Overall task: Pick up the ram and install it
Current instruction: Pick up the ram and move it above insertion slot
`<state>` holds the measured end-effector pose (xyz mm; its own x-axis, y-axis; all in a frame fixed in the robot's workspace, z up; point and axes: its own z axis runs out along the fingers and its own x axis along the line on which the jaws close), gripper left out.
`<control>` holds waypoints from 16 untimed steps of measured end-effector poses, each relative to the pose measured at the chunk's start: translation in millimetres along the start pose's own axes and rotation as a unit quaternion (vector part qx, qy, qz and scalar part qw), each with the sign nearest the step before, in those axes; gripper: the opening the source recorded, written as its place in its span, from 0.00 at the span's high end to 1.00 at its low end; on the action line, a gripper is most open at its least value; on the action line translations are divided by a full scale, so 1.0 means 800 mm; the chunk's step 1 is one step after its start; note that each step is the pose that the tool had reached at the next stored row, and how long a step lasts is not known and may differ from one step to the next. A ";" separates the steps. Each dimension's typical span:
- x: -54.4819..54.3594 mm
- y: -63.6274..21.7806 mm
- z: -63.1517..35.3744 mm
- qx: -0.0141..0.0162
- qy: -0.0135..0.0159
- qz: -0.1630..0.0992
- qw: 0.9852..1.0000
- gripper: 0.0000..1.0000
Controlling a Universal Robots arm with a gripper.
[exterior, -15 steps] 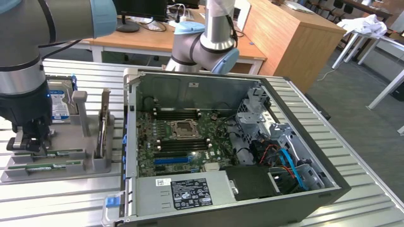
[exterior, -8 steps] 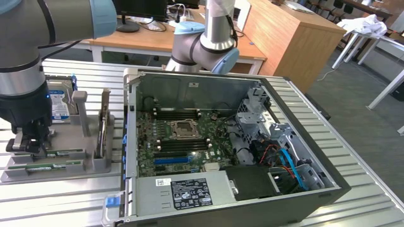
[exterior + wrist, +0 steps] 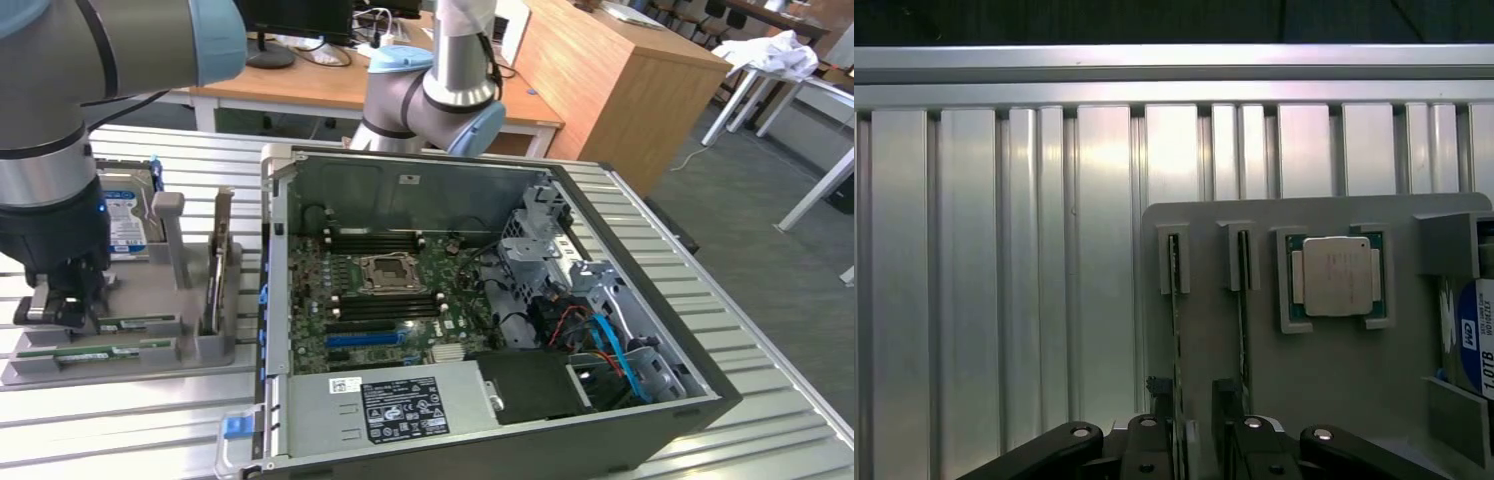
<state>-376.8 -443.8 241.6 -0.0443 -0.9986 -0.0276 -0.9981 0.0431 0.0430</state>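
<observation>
Two green ram sticks [image 3: 131, 323] stand on edge in the slots of a grey holder [image 3: 200, 350] at the exterior view's left. In the wrist view they are thin edges, one [image 3: 1176, 300] beside the other [image 3: 1244, 300]. My gripper [image 3: 60, 305] hangs low over the holder's end. Its dark fingers [image 3: 1159, 400] stand open at the sticks' near ends, around the left one in the wrist view. Nothing is gripped. The open computer case [image 3: 280, 300] lies in the middle, with its motherboard [image 3: 387, 290] and memory slots exposed.
The holder also carries a processor chip [image 3: 1337, 277], a hard drive [image 3: 127, 220] and upright cards [image 3: 220, 260]. The ribbed metal table [image 3: 1004, 300] extends around it. Inside the case are a power supply [image 3: 387, 405], cables [image 3: 601, 330] and a drive cage [image 3: 547, 230].
</observation>
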 end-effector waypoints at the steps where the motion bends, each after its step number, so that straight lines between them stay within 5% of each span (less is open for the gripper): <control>1: 0.000 0.000 0.001 0.000 0.000 0.000 1.000 0.70; 16: 0.000 0.000 0.005 -0.001 0.001 -0.016 1.000 0.70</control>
<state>-376.8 -444.0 237.5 -0.0117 -0.9996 -0.0266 -0.9990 0.0105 0.0435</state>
